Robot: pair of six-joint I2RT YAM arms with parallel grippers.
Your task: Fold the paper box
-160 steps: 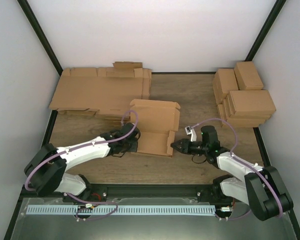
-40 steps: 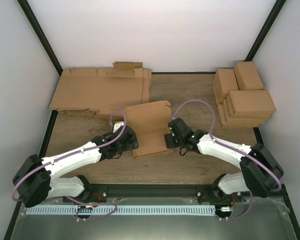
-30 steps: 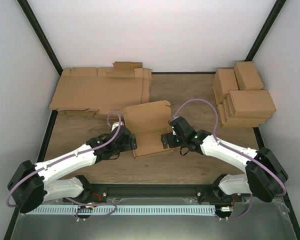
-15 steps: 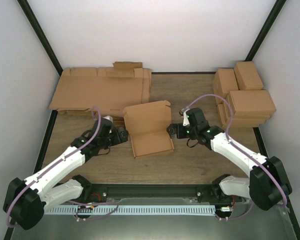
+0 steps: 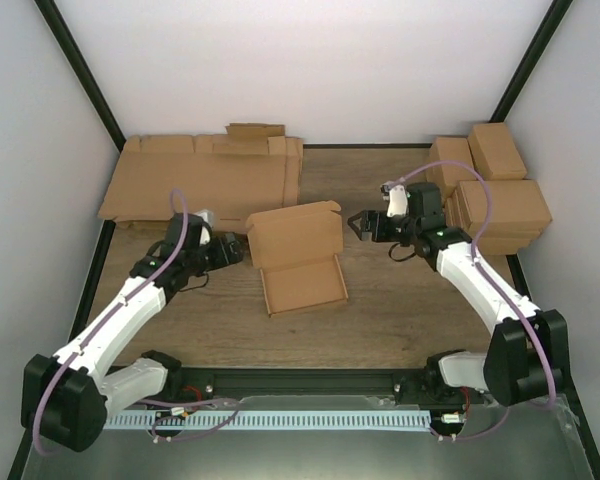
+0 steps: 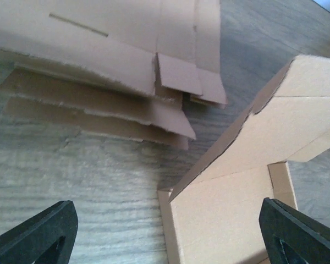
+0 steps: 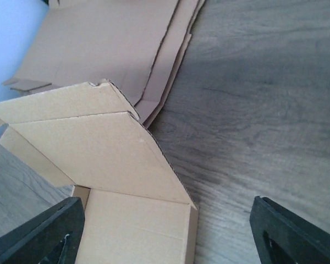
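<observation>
The paper box (image 5: 305, 283) lies in the middle of the table as a shallow brown tray, its lid panel (image 5: 293, 233) standing tilted up at the far side. My left gripper (image 5: 237, 250) hangs just left of the lid, open and apart from it. My right gripper (image 5: 361, 224) is to the right of the lid, also open and clear of it. In the left wrist view the paper box (image 6: 236, 181) shows ahead of my left gripper (image 6: 168, 242), whose black fingertips (image 6: 38, 236) are wide apart. The right wrist view has the paper box (image 7: 99, 143) ahead of my right gripper (image 7: 168, 236).
A pile of flat brown cardboard sheets (image 5: 205, 185) covers the far left of the table, close behind the left gripper. Stacked closed brown boxes (image 5: 490, 195) stand at the far right, just behind the right arm. Black frame posts run along both side walls.
Both grippers have drawn back from the box's near sides, outwards and towards the far side. The box stays on the table with its lid raised.
</observation>
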